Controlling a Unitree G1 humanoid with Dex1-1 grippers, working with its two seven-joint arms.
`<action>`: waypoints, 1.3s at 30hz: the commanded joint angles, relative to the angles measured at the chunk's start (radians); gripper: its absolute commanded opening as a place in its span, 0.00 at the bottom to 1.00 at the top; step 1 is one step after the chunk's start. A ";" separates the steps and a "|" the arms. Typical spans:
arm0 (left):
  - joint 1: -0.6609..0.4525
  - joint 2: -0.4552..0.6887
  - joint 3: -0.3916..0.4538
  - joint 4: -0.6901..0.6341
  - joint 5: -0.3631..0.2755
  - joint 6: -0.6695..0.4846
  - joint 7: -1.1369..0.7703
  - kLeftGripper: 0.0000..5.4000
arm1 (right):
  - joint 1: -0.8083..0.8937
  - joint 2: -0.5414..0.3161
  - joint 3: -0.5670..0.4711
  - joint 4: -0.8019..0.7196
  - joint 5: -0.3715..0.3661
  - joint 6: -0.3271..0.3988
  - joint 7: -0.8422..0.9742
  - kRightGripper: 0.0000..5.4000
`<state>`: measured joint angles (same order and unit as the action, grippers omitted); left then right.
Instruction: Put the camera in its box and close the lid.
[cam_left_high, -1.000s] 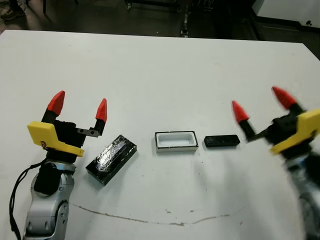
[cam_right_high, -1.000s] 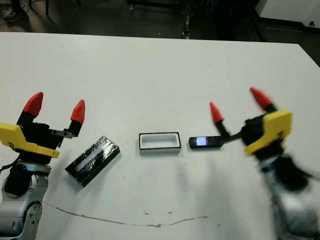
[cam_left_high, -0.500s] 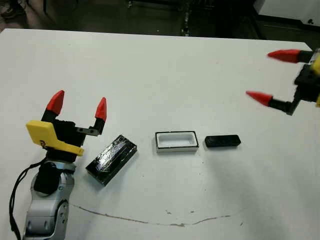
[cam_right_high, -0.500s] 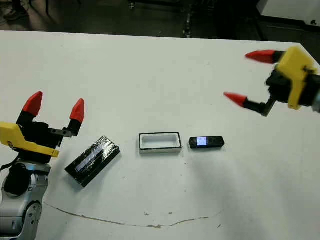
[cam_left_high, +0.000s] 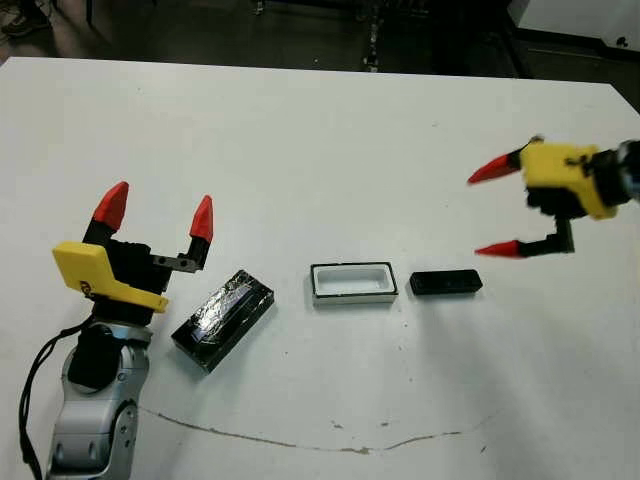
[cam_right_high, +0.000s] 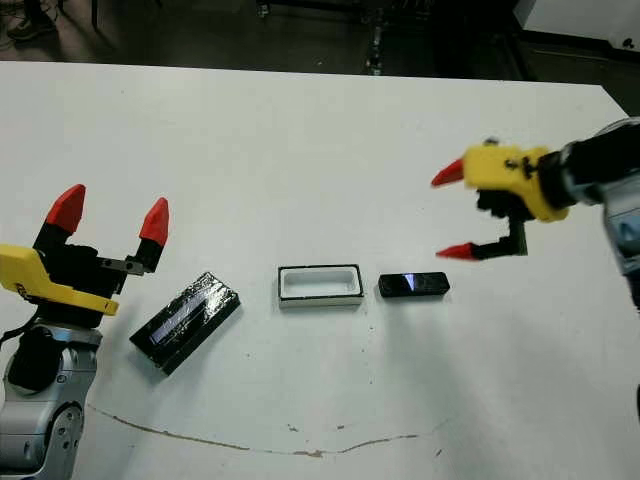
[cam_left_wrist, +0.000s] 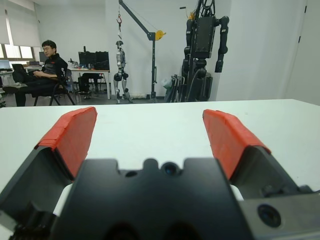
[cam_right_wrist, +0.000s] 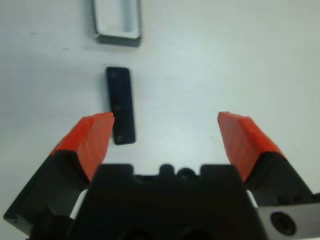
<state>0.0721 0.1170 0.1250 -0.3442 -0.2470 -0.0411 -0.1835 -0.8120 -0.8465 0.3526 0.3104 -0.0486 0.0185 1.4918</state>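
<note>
Since half a second ago: right gripper now lower and nearer the middle of the table, turned so the red tips point toward the left side. Fingers wide apart, holding nothing, up in the air above and just to the right of the camera. Left gripper in the same spot, fingers also spread apart and empty, tips pointing up and away.

Camera flat on the table, not moved, long side running left to right, just to the right of the box, with a small gap between. Box open, white inside, long side left to right too. Lid left of the box, lying slanted, shiny top up, beside the left gripper.
</note>
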 joint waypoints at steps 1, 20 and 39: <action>0.008 -0.003 0.000 0.000 0.008 0.011 0.012 1.00 | -0.022 0.014 0.044 0.026 -0.047 -0.007 0.032 1.00; 0.013 -0.006 -0.007 0.000 0.031 0.001 0.029 1.00 | -0.014 0.144 0.117 0.267 -0.132 -0.243 0.049 1.00; 0.005 -0.001 -0.012 -0.016 0.025 0.027 0.029 1.00 | 0.017 0.167 0.099 0.257 -0.143 -0.140 0.012 0.76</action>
<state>0.0751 0.1112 0.1139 -0.3505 -0.2276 -0.0290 -0.1582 -0.8134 -0.6748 0.4584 0.5804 -0.1865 -0.1462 1.5137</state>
